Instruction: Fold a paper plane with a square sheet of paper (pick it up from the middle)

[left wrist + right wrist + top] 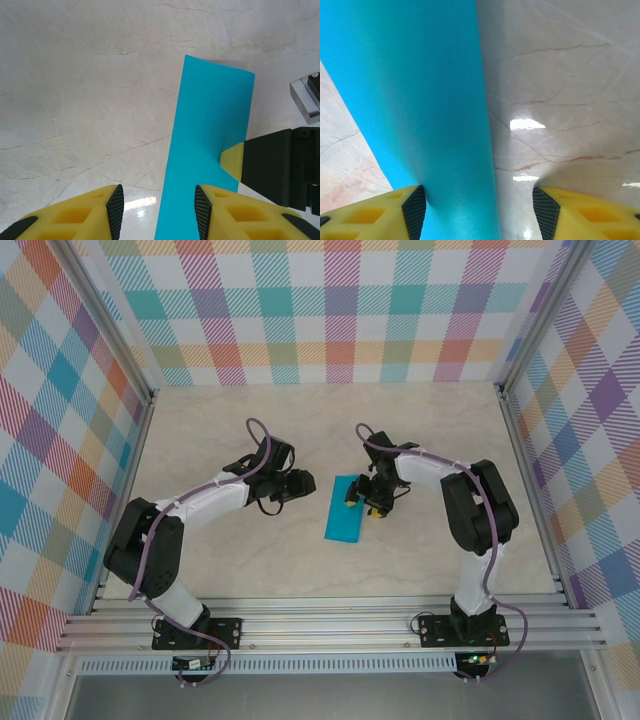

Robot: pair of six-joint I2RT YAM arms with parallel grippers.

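From above, the sheet of paper (pixel 343 510) lies flat near the middle of the table (pixel 250 570), folded into 1 narrow strip that runs slightly aslant, its far end leaning right. That view gives the whole layout. The left gripper (pixel 298 485) sits just left of the strip's far end, and the right gripper (pixel 368 502) is at the strip's right edge.

The left wrist view adds detail. The left gripper (pixel 157 202) is released, its 2 fingers apart. The strip's left edge runs up through the gap and the right finger (pixel 235 215) is over the paper. A yellow fingertip (pixel 231 157) of the other arm touches the strip's right edge.

In the right wrist view the right gripper (pixel 479 200) is also spread and grips nothing. Its left finger (pixel 385 215) rests on the paper, which dimples there, and its right finger (pixel 585 215) is over bare table.

The strip's 2 long edges are straight, and its far end lifts a little and casts a shadow. Bare table lies all around, up to the checked walls (pixel 340 310) and the metal rails (pixel 330 625).

Both arms bend at the elbow and reach inward, wrists pointing down.
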